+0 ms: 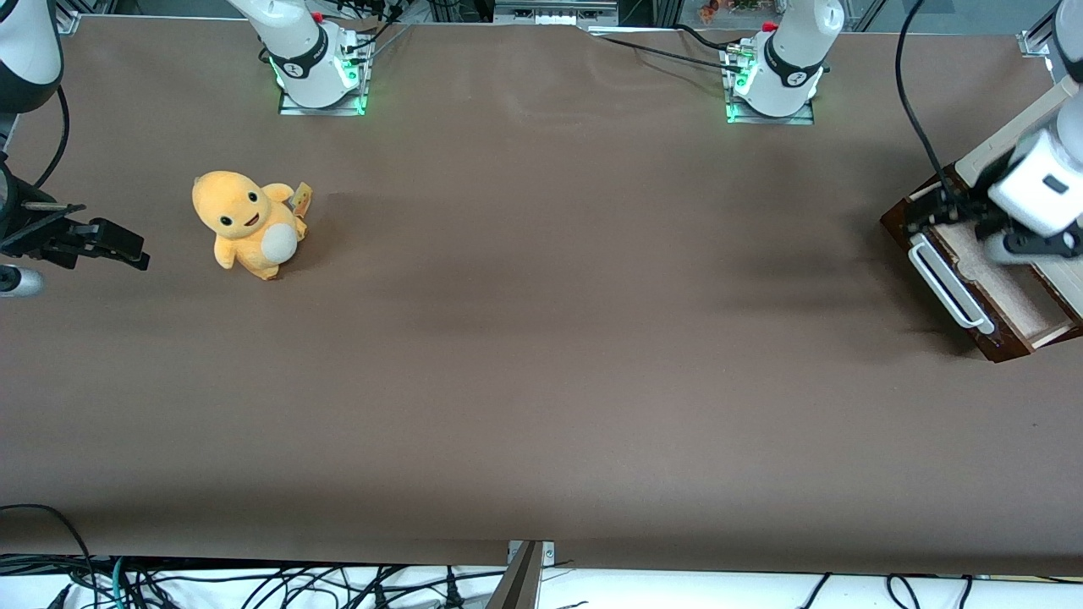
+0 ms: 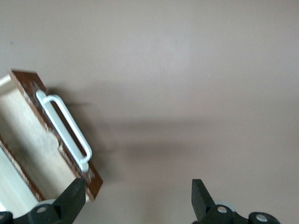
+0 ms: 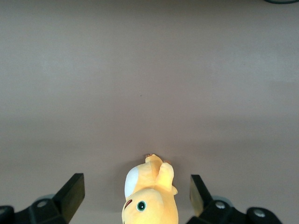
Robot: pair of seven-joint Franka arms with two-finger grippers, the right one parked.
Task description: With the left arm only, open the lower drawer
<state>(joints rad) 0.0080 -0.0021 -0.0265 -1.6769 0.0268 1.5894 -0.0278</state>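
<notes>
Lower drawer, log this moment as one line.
lower drawer: pulled open | tool: open, empty, above drawer | handle: released

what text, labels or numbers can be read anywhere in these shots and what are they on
No text reads clearly in any view.
Round black marks on the two arm bases: logos too small to read.
Small tag on the orange plush toy: print too blurred to read.
Lower drawer, pulled open, with its white handle: no lettering.
Left arm's claw, open above the table beside the drawer: no markings visible.
</notes>
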